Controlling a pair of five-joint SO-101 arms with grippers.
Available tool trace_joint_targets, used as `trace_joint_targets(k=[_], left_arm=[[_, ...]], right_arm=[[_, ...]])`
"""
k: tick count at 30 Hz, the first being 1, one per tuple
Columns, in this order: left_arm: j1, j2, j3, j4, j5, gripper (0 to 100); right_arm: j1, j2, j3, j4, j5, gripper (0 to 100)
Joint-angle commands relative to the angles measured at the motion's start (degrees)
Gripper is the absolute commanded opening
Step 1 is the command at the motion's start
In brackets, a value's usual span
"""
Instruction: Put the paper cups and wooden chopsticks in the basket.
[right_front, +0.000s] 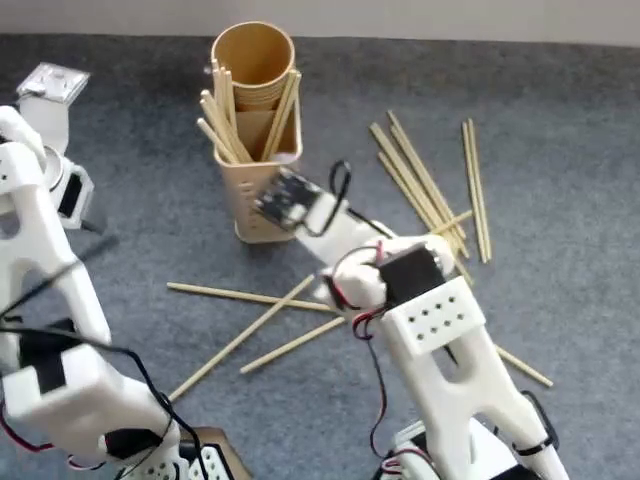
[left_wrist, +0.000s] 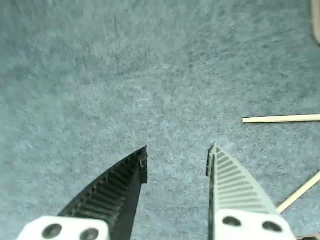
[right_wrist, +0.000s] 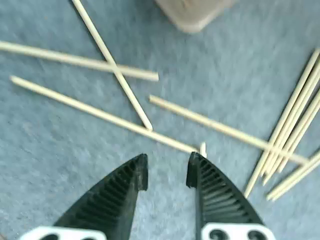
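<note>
A tall tan basket (right_front: 250, 195) stands at the back of the grey carpet, holding stacked paper cups (right_front: 253, 60) and several wooden chopsticks (right_front: 222, 125). Loose chopsticks (right_front: 250, 297) lie crossed in front of it, and a bundle (right_front: 420, 185) fans out to its right. My right gripper (right_wrist: 167, 170) hangs open well above the carpet, its fingertips over one end of a chopstick (right_wrist: 100, 114), with the basket's base (right_wrist: 192, 12) beyond. My left gripper (left_wrist: 177, 160) is open over bare carpet, and a chopstick (left_wrist: 280, 119) lies off to one side.
The right arm (right_front: 430, 320) stretches from the front edge toward the basket and covers part of the loose sticks. The left arm (right_front: 50, 300) stands along the left edge. Another pair of chopsticks (right_front: 475, 190) lies far right.
</note>
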Motion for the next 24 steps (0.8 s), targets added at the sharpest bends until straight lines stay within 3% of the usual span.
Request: trace_joint_targets(k=[1, 5, 9, 13, 17, 22, 24], left_arm=[[6.29, -16.40, 7.60, 0.70, -6.77, 22], [12.79, -32.84, 22.64, 0.26, -11.52, 22], [18.33, -42.59, 35.74, -1.23, -11.52, 22], [18.24, -45.41, 42.86, -5.63, -9.32, 22], [17.98, -45.76, 48.48, -14.33, 2.64, 22], [18.42, -45.76, 55.16, -25.41, 29.63, 22], [17.98, -45.85, 59.30, -32.53, 35.60, 22]], right_arm=[[17.19, -1.45, 7.25, -8.75, -0.26, 13.5], [29.58, -0.75, 13.85, -28.09, -4.04, 13.5], [31.08, 6.99, 20.00, -35.91, -4.31, 13.5], [31.52, 19.74, 14.81, -39.43, -4.31, 13.5], [31.52, 31.87, 3.74, -40.66, -4.40, 13.5], [31.34, 41.80, -9.27, -40.57, -3.78, 14.9], [30.73, 44.53, -12.88, -40.57, -2.02, 19.3]])
